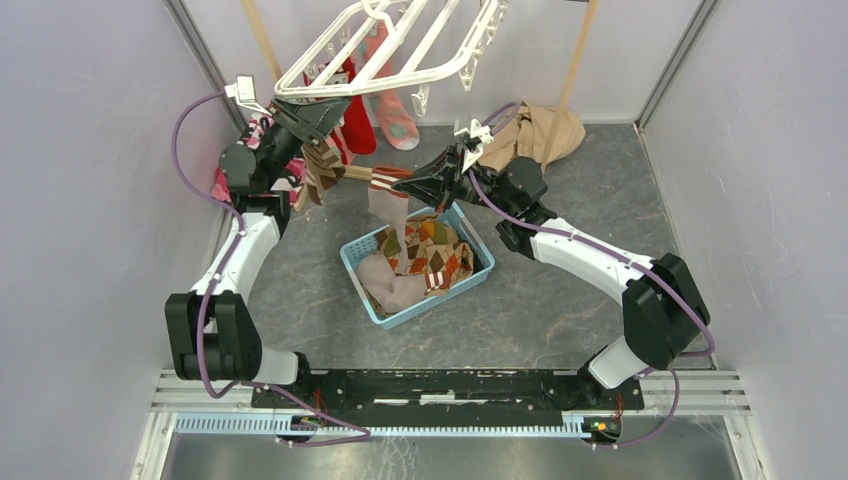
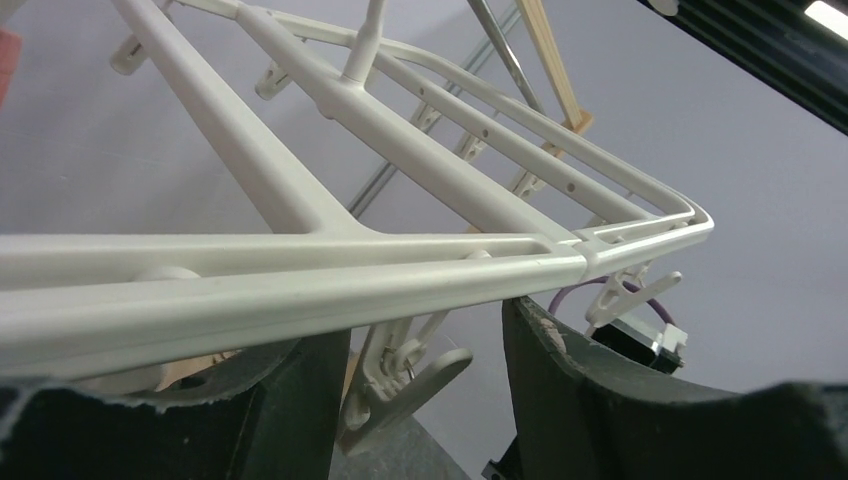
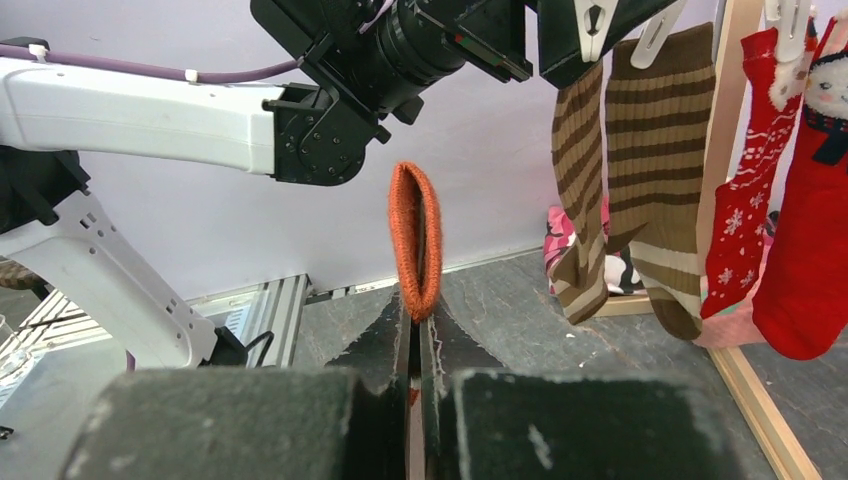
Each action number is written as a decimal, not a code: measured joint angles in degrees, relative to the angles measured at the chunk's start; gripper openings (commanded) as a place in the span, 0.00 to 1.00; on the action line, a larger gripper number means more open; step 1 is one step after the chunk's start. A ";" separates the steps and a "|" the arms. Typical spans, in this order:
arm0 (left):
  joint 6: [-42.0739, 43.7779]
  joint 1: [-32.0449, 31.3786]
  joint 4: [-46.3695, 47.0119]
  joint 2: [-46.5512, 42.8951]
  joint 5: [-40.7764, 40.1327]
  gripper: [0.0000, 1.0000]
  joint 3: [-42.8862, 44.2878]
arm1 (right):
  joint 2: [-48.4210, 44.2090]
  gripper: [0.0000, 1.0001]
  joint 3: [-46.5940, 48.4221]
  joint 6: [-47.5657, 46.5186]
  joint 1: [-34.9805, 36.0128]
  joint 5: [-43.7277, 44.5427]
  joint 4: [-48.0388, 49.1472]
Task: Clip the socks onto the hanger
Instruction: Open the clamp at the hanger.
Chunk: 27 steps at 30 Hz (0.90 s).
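Note:
The white hanger (image 1: 400,45) hangs at the back, and its bars cross the left wrist view (image 2: 330,290). My left gripper (image 1: 325,108) is open under its near left corner, fingers (image 2: 290,400) on either side of a dangling white clip (image 2: 400,375), not squeezing it. My right gripper (image 1: 398,183) is shut on the orange cuff (image 3: 415,240) of a sock (image 1: 388,210) that hangs down toward the blue basket (image 1: 358,262). Argyle and taupe socks (image 1: 435,255) lie in the basket. Brown-striped socks (image 3: 640,160) and red socks (image 3: 800,250) hang clipped.
A pink camouflage garment (image 1: 222,185) lies by the left wall. A large beige cloth (image 1: 535,135) sits at the back right by the wooden pole rack (image 1: 575,60). A pink sock (image 1: 395,115) hangs from the hanger. Walls close in on both sides.

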 measured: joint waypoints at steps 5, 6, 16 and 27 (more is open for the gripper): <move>-5.35 1.20 6.08 2.43 2.62 0.61 0.00 | 0.00 0.00 0.00 -0.31 0.00 0.00 -0.28; -6.29 1.51 7.15 2.99 3.04 0.61 0.00 | -0.02 0.00 0.00 -0.44 0.00 0.00 -0.37; -11.23 2.36 11.89 4.68 5.60 0.60 0.00 | -0.07 0.00 0.00 -0.87 0.00 0.00 -1.07; -11.72 2.36 12.04 4.72 6.03 0.60 0.02 | -0.09 0.00 0.00 -0.87 0.00 0.00 -1.07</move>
